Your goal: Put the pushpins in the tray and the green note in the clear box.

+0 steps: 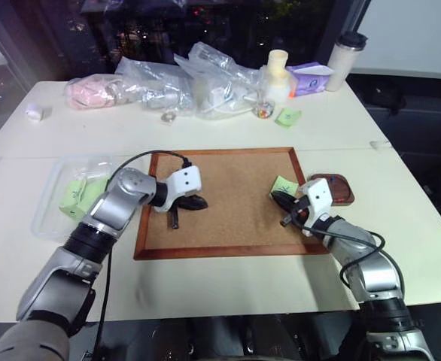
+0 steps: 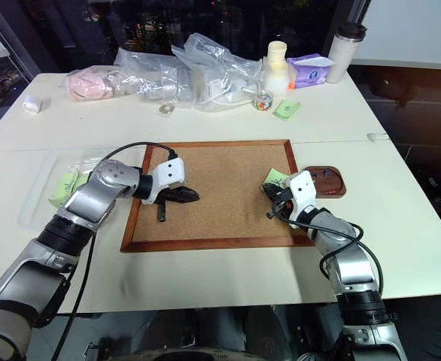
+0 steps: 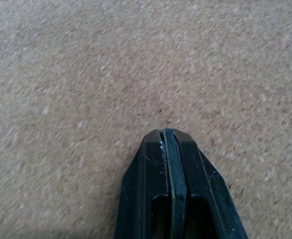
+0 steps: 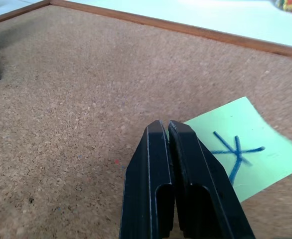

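A wood-framed corkboard (image 1: 228, 184) lies mid-table. The green note (image 1: 284, 183) rests on its right edge, with blue crossing marks showing in the right wrist view (image 4: 240, 147). My right gripper (image 1: 276, 196) is shut with its tips at the note's corner; nothing shows between its fingers (image 4: 153, 164). A tiny red speck (image 4: 117, 162) on the cork may be a pushpin. The tray (image 1: 341, 198) sits just right of the board. My left gripper (image 1: 201, 201) is shut over bare cork on the board's left side. The clear box (image 1: 49, 207) is at the far left, with crumpled green papers inside.
Crinkled plastic bags (image 1: 198, 83) crowd the table's back, beside a cream bottle (image 1: 278, 71), a purple pack (image 1: 311, 77) and a tumbler (image 1: 345, 56). Another green slip (image 1: 287, 116) and a small jar (image 1: 263, 110) lie behind the board. A white roll (image 1: 34, 112) sits at the back left.
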Robot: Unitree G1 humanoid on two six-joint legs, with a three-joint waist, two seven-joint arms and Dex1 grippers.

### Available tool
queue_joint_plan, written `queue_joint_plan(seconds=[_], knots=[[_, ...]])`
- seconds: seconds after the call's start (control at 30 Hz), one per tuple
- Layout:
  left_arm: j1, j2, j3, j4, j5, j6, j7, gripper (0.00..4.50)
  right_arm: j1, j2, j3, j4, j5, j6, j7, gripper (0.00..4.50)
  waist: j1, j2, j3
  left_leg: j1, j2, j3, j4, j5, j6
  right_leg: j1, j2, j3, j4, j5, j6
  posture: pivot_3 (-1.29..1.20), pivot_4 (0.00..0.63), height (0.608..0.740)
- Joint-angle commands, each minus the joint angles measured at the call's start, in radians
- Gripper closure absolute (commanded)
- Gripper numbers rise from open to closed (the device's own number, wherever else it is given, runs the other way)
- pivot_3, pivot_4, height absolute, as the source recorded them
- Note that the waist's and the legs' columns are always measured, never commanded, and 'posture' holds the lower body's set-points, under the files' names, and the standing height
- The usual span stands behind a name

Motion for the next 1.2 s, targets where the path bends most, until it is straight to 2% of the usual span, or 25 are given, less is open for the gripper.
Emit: queue_joint_plan(seconds=[0.03, 0.37, 0.57, 0.7, 0.87, 1.0, 1.2], knots=[[0.013, 0.027, 0.002, 0.045, 0.034, 0.006, 0.002, 4.50, -0.023, -0.021, -0.045, -0.076, 0.017, -0.003, -0.006, 4.46, -0.004, 0.000, 0.000, 0.000, 0.000, 0.000, 0.000, 0.000, 0.000, 0.000, 0.000, 0.000, 0.000, 0.000, 0.000, 0.00, 0.150, 0.734], [-0.004, 0.002, 0.021, 0.059, 0.010, 0.009, -0.003, 4.50, -0.026, -0.024, -0.047, -0.104, 0.013, 0.021, 0.003, 4.46, -0.004, 0.000, 0.000, 0.001, 0.000, 0.001, 0.000, 0.000, 0.000, 0.001, 0.000, 0.000, 0.000, 0.000, 0.000, 0.00, 0.150, 0.734], [-0.107, 0.026, 0.121, 0.119, -0.094, 0.000, -0.091, 4.50, -0.027, -0.026, -0.050, -0.107, 0.017, 0.027, 0.008, 4.46, -0.007, -0.001, 0.002, -0.001, 0.000, 0.001, 0.000, 0.000, 0.000, -0.001, 0.000, 0.000, 0.000, 0.000, 0.000, 0.00, 0.150, 0.734], [-0.233, 0.021, 0.218, 0.234, -0.170, -0.009, -0.136, 4.50, -0.033, -0.028, -0.056, -0.108, 0.019, 0.030, 0.010, 4.46, 0.000, -0.001, 0.002, -0.013, 0.000, 0.000, 0.002, 0.003, -0.005, -0.011, 0.000, -0.001, 0.001, 0.000, 0.001, 0.00, 0.150, 0.734], [-0.441, -0.089, 0.303, 0.531, -0.203, -0.049, -0.091, 4.50, -0.055, -0.027, -0.061, -0.092, 0.020, 0.027, 0.011, 4.46, 0.025, -0.003, 0.003, -0.017, -0.002, 0.001, 0.003, 0.003, -0.006, -0.015, -0.001, -0.001, 0.000, 0.001, 0.001, 0.00, 0.150, 0.734], [-0.536, -0.176, 0.338, 0.701, -0.209, -0.067, -0.081, 4.50, -0.084, -0.026, -0.068, -0.086, 0.030, 0.030, 0.010, 4.46, 0.022, -0.004, 0.004, -0.017, -0.002, 0.001, 0.003, 0.003, -0.006, -0.015, -0.001, -0.001, 0.000, 0.001, 0.001, 0.00, 0.150, 0.734], [-0.560, -0.345, 0.375, 0.773, -0.255, 0.069, -0.082, 4.50, -0.127, -0.032, -0.084, -0.108, 0.049, 0.059, 0.001, 4.46, 0.019, -0.005, 0.008, -0.017, -0.002, 0.001, 0.002, 0.003, -0.006, -0.016, 0.000, -0.001, 0.001, 0.001, 0.002, 0.00, 0.150, 0.734]])
